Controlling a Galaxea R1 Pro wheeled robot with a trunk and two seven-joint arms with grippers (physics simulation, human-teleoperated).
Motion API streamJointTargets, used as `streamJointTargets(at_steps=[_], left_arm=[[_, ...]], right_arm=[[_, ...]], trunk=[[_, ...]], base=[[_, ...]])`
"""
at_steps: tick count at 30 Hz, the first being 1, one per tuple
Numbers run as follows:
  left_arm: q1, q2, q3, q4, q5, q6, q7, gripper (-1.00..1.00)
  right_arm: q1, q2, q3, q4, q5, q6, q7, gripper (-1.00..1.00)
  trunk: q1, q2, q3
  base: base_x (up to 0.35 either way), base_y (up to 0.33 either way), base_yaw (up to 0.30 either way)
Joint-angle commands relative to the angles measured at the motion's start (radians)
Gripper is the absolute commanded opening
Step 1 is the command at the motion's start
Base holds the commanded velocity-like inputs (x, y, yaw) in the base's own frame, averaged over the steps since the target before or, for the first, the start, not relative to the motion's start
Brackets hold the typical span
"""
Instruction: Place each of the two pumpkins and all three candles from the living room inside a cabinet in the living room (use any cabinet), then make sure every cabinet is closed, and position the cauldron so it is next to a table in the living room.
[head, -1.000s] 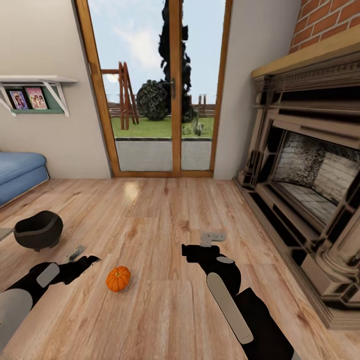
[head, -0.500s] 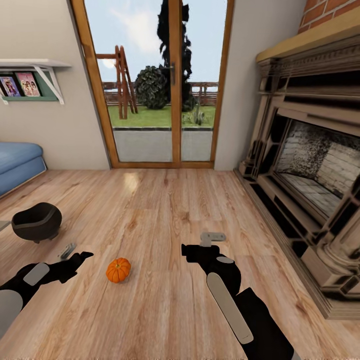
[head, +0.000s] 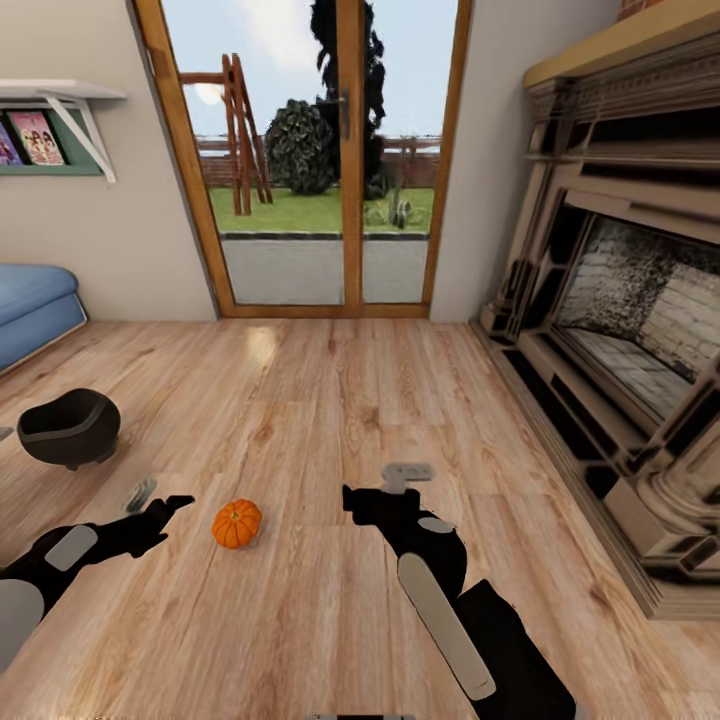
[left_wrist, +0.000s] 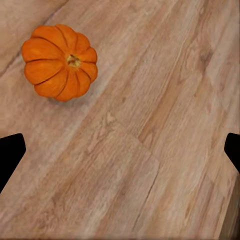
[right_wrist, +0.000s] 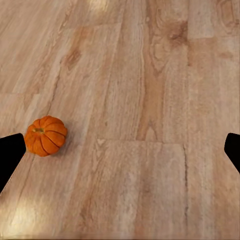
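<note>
A wide floor of pale oak-coloured wooden planks (head: 330, 400) stretches from the robot to a glazed double door with an orange-brown timber frame (head: 345, 160) in the far wall, and most of it lies bare, with open room ahead and between the two arms. Along the right edge runs a tall carved beige stone fireplace with a dark sooty firebox (head: 630, 330), its stepped plinth jutting onto the planks. At the far left edge sits the corner of a blue upholstered sofa (head: 35, 310), under a white bracketed wall shelf (head: 60, 95).

Nearer on the left, the round-bellied matte black cauldron (head: 68, 428) stands upright on the floor, well apart from the fireplace.

The black right gripper (head: 405, 474) hangs over bare boards at centre, jaws spread wide. The black left gripper (head: 148, 500) hovers low at left, its jaws likewise spread and holding nothing.

A small squat ribbed orange pumpkin (head: 237, 523) rests on the planks between the arms, just beside the left gripper and touching neither.
</note>
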Motion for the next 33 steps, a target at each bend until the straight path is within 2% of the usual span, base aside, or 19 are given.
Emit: streamJointTargets(at_steps=[1, 3, 7, 11, 14, 18, 30, 33], left_arm=[[-0.001, 0.003, -0.006, 0.0, 0.007, 0.009, -0.015, 1.0], [-0.001, 0.007, -0.006, -0.001, 0.007, 0.014, -0.029, 1.0], [-0.001, 0.019, -0.007, 0.0, 0.008, 0.023, -0.082, 1.0], [-0.001, 0.022, -0.007, -0.001, 0.008, 0.025, -0.098, 1.0], [0.0, 0.023, -0.007, -0.003, 0.008, 0.026, -0.102, 1.0], [0.0, 0.023, -0.006, -0.004, 0.007, 0.025, -0.104, 1.0], [-0.001, 0.022, -0.005, -0.008, 0.003, 0.021, -0.105, 1.0], [-0.004, 0.036, -0.005, -0.018, 0.005, 0.019, -0.11, 1.0]], right_arm=[[-0.001, 0.003, 0.019, -0.001, -0.009, -0.021, -0.01, 1.0], [-0.002, 0.005, 0.04, -0.002, -0.009, -0.053, -0.011, 1.0], [-0.002, 0.009, 0.113, -0.002, -0.007, -0.158, -0.021, 1.0], [-0.002, 0.01, 0.139, -0.002, -0.005, -0.236, -0.086, 1.0], [-0.002, 0.008, 0.147, -0.002, -0.005, -0.267, -0.143, 1.0], [-0.002, 0.006, 0.152, -0.002, -0.004, -0.282, -0.187, 1.0], [-0.002, 0.004, 0.152, -0.002, -0.003, -0.277, -0.202, 1.0], [-0.002, 0.005, 0.152, -0.002, -0.003, -0.276, -0.202, 1.0]], trunk=[[0.0, -0.001, -0.005], [0.001, -0.001, -0.013], [0.003, -0.002, -0.028], [0.005, -0.003, -0.044], [0.006, -0.004, -0.055], [0.008, -0.005, -0.071], [0.013, -0.007, -0.117], [0.015, -0.008, -0.129]], base=[[0.0, 0.0, 0.0], [0.0, 0.0, 0.0], [0.0, 0.0, 0.0], [0.0, 0.0, 0.0], [0.0, 0.0, 0.0], [0.0, 0.0, 0.0], [0.0, 0.0, 0.0], [0.0, 0.0, 0.0]])
